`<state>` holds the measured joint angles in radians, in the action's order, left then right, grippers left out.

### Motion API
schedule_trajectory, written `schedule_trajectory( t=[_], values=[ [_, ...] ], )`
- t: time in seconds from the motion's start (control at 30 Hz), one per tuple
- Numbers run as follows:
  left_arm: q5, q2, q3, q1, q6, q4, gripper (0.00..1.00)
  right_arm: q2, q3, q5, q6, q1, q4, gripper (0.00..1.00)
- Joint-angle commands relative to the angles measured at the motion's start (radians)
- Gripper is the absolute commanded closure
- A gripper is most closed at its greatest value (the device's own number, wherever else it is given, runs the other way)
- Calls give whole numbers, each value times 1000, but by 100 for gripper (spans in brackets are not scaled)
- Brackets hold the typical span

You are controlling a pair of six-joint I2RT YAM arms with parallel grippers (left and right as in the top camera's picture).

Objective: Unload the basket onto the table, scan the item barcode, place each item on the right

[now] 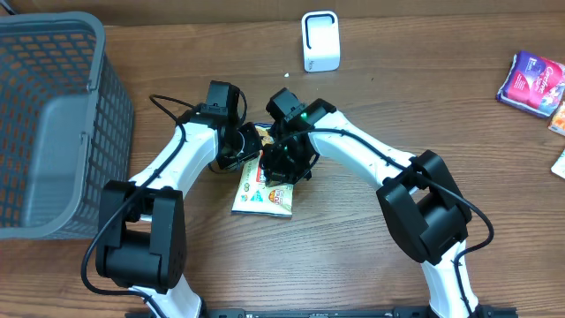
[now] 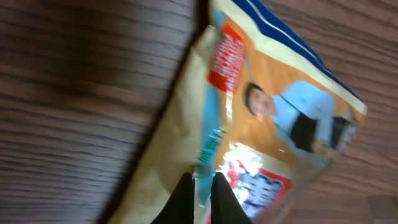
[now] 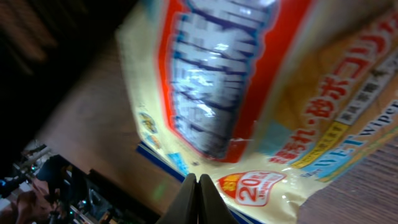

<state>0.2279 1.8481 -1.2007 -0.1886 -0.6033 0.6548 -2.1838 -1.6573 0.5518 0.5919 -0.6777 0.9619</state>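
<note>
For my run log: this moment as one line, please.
left hand shut on packet | right hand shut on packet | scan pending

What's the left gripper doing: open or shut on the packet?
Shut on the packet: in the left wrist view the left gripper has its fingers nearly touching, with the packet's thin edge pinched between them.
</note>
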Motion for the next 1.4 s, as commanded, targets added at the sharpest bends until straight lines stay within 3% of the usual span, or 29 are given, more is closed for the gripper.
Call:
schedule_trajectory(
  t=[0.0, 0.1, 0.2, 0.43, 0.57, 0.67, 0.87, 1.07, 1.27, 1.37],
  values=[
    [-102, -3, 10, -2, -27, 0, 96, -5, 90, -24, 55, 4, -58, 96],
    [-146, -3, 10, -2, -32, -5, 96, -5, 154, -34, 75, 8, -109, 96],
    [-237, -5, 6, 2, -32, 26, 96, -1, 153, -128, 74, 42, -43, 96],
    [-223, -21, -112, 34, -28, 185, 96, 25, 84, -249, -29, 156, 66, 96],
    [-66, -21, -183, 32, 53, 239, 96, 29, -16, -318, -66, 217, 148, 96],
    [85, -21, -171, 24, 73, 233, 96, 29, -65, -213, -134, 238, 166, 96],
    [131, -20, -99, -56, 82, 245, 96, 29, -65, -26, -182, 216, 199, 96],
    [21, -20, -4, -88, 1, 216, 96, 29, -11, -25, -169, 150, 201, 96],
    [-110, -17, 71, -51, -35, 166, 96, 29, 136, -27, -90, 98, 63, 96],
    [-181, -18, 71, -28, -51, 203, 96, 29, 177, -132, -71, 113, 61, 96]
  ],
)
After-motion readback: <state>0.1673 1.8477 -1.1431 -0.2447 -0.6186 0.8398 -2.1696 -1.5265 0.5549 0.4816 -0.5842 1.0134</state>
